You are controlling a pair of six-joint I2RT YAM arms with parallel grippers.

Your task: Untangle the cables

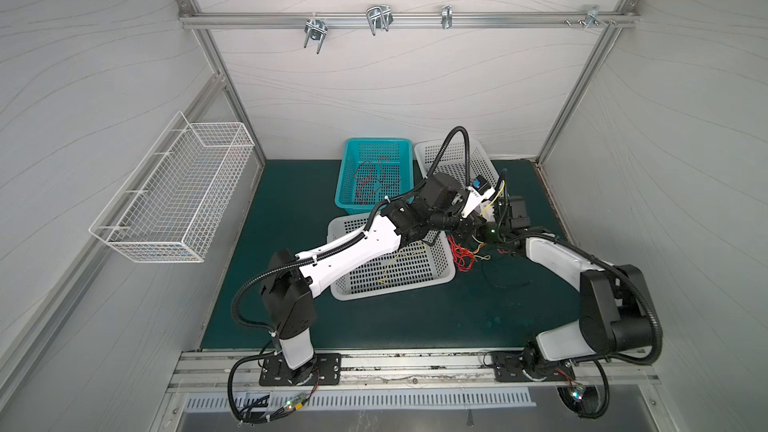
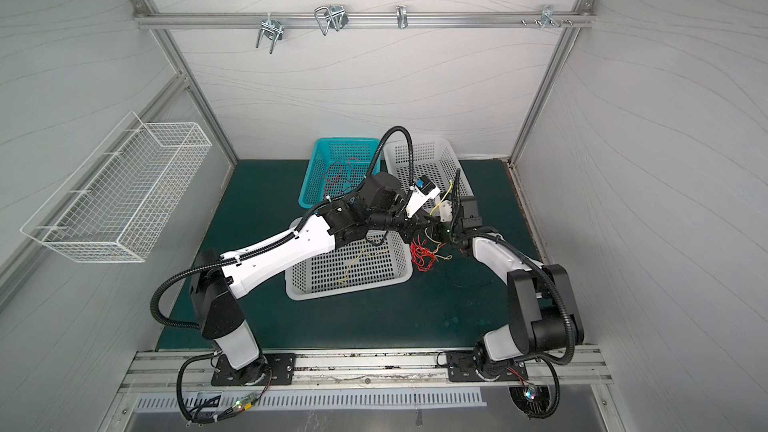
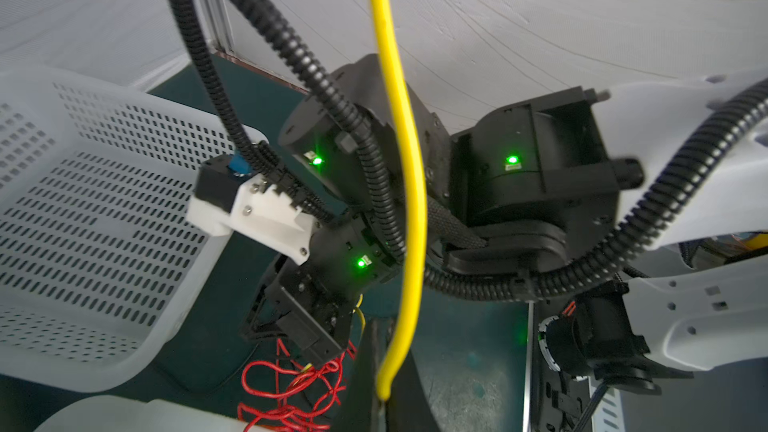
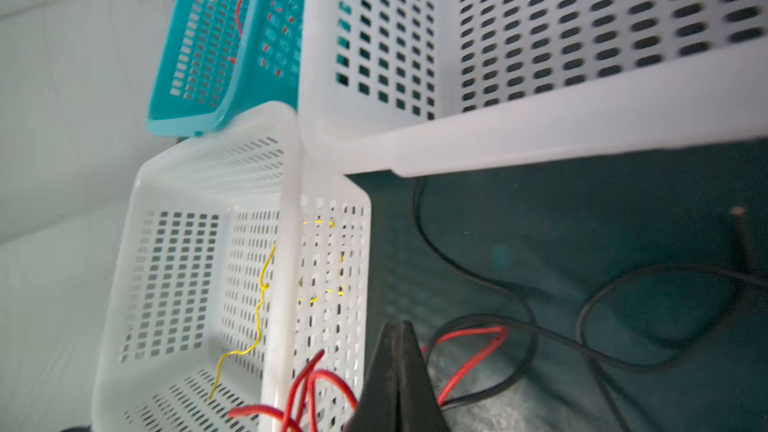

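The cables lie as a red tangle [image 1: 461, 257] [image 2: 422, 255] on the green mat, right of the front white basket, with a thin black one [image 1: 503, 280] beside it. My left gripper [image 3: 384, 398] is shut on a yellow cable [image 3: 409, 184], which rises out of the jaws past the camera. My right gripper [image 4: 395, 326] [image 3: 324, 357] points down into the red tangle [image 3: 291, 388] with its jaws pressed together. Red strands [image 4: 469, 363] touch both sides of it, and I cannot tell whether one is pinched. Both grippers meet above the tangle.
A teal basket [image 1: 376, 142] at the back holds red wires. A white basket [image 1: 446, 145] stands right of it. The front white basket [image 1: 390, 290] holds a loose yellow wire [image 1: 399, 261]. A wire rack [image 1: 174, 193] hangs on the left wall.
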